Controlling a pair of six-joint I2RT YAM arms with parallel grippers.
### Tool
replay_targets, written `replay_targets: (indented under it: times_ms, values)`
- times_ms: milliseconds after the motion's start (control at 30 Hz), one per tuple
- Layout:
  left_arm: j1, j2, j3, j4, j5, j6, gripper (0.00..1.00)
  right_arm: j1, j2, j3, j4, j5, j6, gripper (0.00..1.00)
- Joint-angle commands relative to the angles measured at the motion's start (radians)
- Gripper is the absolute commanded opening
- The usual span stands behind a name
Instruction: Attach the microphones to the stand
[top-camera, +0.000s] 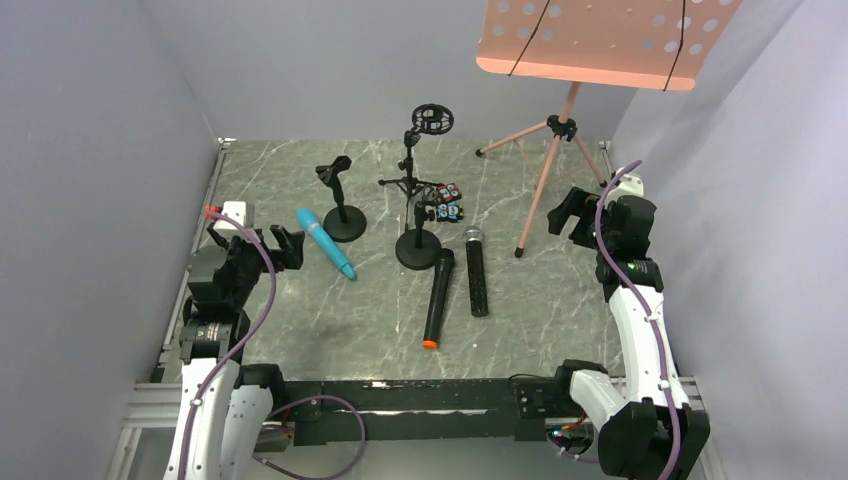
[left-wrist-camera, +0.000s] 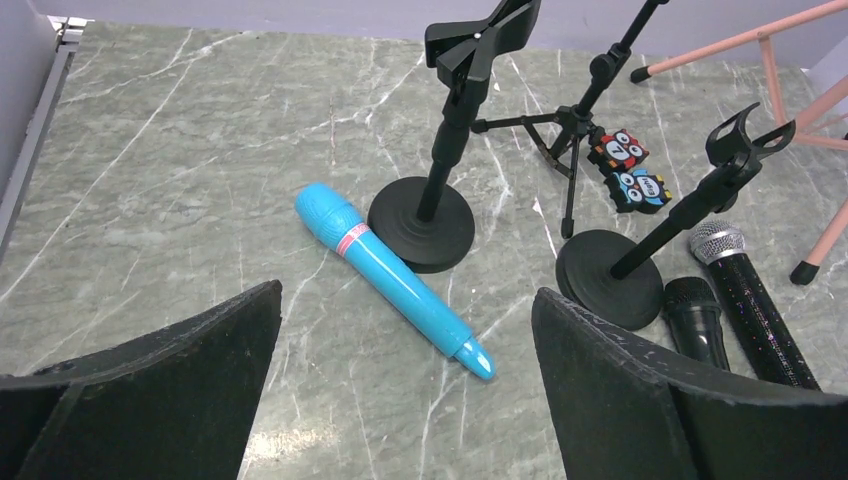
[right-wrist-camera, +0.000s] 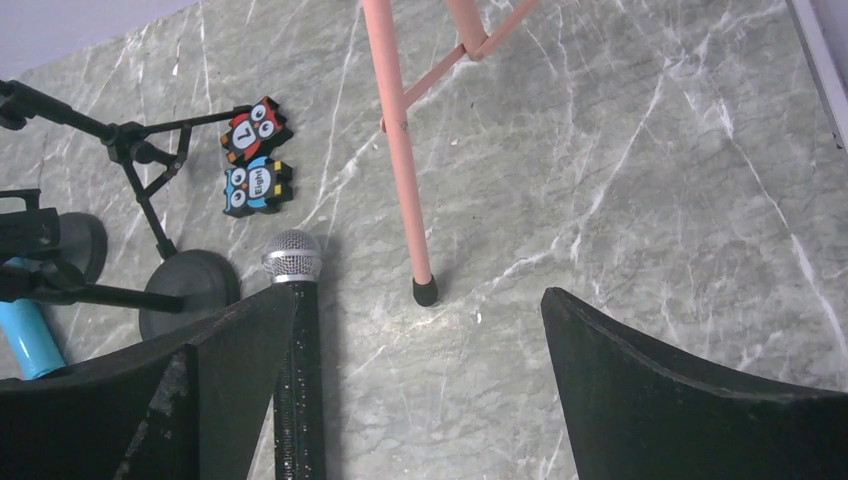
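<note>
Three microphones lie flat on the marble table. The light blue microphone (top-camera: 325, 243) (left-wrist-camera: 395, 280) rests beside the left round-base stand (top-camera: 340, 200) (left-wrist-camera: 440, 160). Right of a second round-base stand (top-camera: 418, 245) (left-wrist-camera: 650, 250) lie the black microphone with the orange end (top-camera: 438, 298) and the silver-mesh microphone (top-camera: 476, 272) (right-wrist-camera: 292, 258). A tripod stand with a ring mount (top-camera: 430, 120) is behind them. My left gripper (top-camera: 280, 247) (left-wrist-camera: 407, 300) hangs open left of the blue microphone, holding nothing. My right gripper (top-camera: 570, 212) (right-wrist-camera: 420, 295) is open and empty, right of the silver-mesh microphone.
A pink music stand (top-camera: 600, 40) rises at the back right, one foot (right-wrist-camera: 425, 290) planted between my right fingers in the wrist view. Two owl-shaped pieces (top-camera: 447, 200) (right-wrist-camera: 255, 160) lie by the tripod. Grey walls enclose the table on three sides.
</note>
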Motion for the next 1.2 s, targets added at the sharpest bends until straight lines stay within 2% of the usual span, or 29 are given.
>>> replay_targets:
  times_ms: [0, 200, 333, 467, 600, 667, 767, 867, 1000, 1100, 1167]
  values:
    - [0.003, 0.025, 0.028, 0.008, 0.011, -0.011, 0.99, -0.004, 0.0, 0.042, 0.021, -0.02, -0.004, 1.0]
    - [0.003, 0.072, 0.051, -0.012, 0.059, -0.039, 0.99, 0.003, 0.016, 0.018, 0.043, -0.258, -0.164, 1.0]
    - [0.003, 0.132, 0.045, 0.045, 0.194, -0.157, 0.99, 0.007, -0.006, -0.024, 0.037, -0.421, -0.283, 1.0]
    - [0.003, 0.223, 0.136, -0.017, 0.266, -0.224, 0.99, 0.007, -0.024, -0.053, -0.002, -0.631, -0.437, 1.0]
    - [0.003, 0.292, 0.169, -0.018, 0.253, -0.246, 0.99, 0.016, -0.011, -0.062, -0.02, -0.69, -0.51, 1.0]
    - [0.003, 0.331, 0.134, 0.089, 0.279, -0.278, 0.99, 0.025, -0.011, -0.061, -0.025, -0.657, -0.521, 1.0]
    - [0.003, 0.424, 0.067, 0.332, 0.305, -0.333, 0.97, 0.03, -0.018, -0.066, -0.023, -0.639, -0.527, 1.0]
    - [-0.004, 0.54, 0.024, 0.541, 0.299, -0.328, 0.92, 0.032, -0.025, -0.078, -0.048, -0.694, -0.593, 1.0]
    - [-0.006, 0.714, -0.059, 0.929, 0.301, -0.361, 0.88, 0.039, -0.028, -0.069, -0.098, -0.738, -0.667, 1.0]
    - [-0.011, 0.883, -0.059, 1.165, 0.314, -0.396, 0.86, 0.045, -0.016, -0.056, -0.116, -0.751, -0.68, 1.0]
    - [-0.025, 0.959, -0.036, 1.226, 0.308, -0.386, 0.86, 0.051, -0.012, -0.052, -0.108, -0.726, -0.655, 1.0]
